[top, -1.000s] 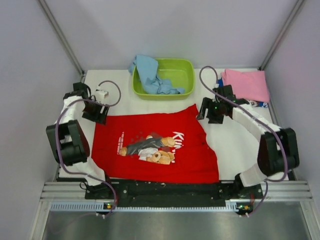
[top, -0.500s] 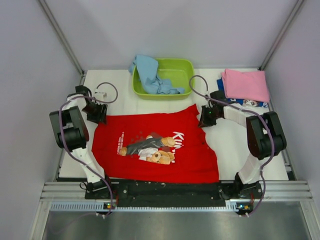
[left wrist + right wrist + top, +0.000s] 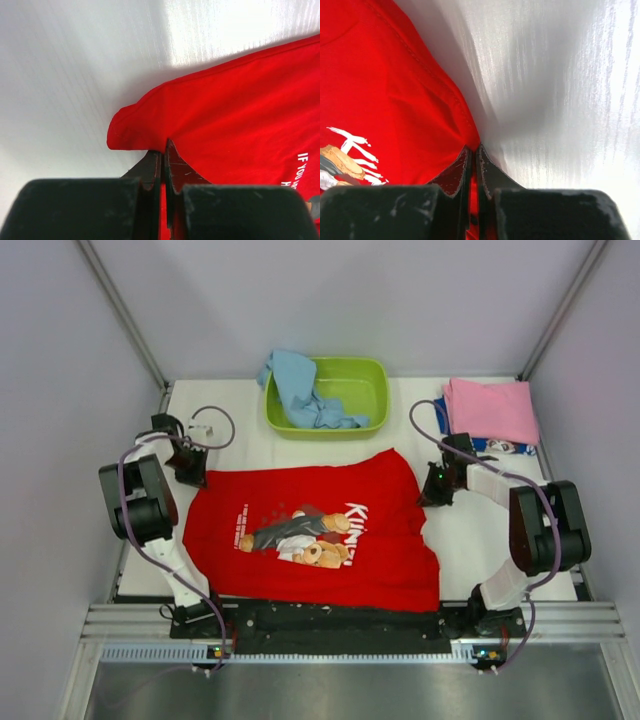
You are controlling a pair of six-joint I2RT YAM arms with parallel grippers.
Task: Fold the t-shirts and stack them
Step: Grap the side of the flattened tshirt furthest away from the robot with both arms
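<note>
Gripping, left side: the left gripper [image 3: 162,150] is pinching the edge of the red t-shirt [image 3: 240,110]. Its fingers [image 3: 150,167] are pressed together over a thin strip of cloth. A rounded corner of the shirt is bulging just ahead and to the left of the tips.
Right side: the right gripper [image 3: 472,150] is clamping the opposite edge of the same shirt, jaws closed tight on the hem. Red cloth is spreading ahead and to the left of its tips, and bare table [image 3: 560,100] is showing to their right.
Red shirt: it is lying spread out, print up, stretching between the two pairs of fingers, with the white lettering sitting nearer the right pair.
Basin: the lime green basin [image 3: 375,390] is sitting beyond both pairs of fingers, roughly midway between them, just past the shirt's far edge.
Light blue t-shirt [image 3: 300,390]: it is lying crumpled in the basin and draping over its left rim.
Pink t-shirt [image 3: 490,410]: it is lying folded beyond the right fingers, toward the outer side.
Dark blue t-shirt [image 3: 497,447]: it is peeking out from under the pink one's near edge.
</note>
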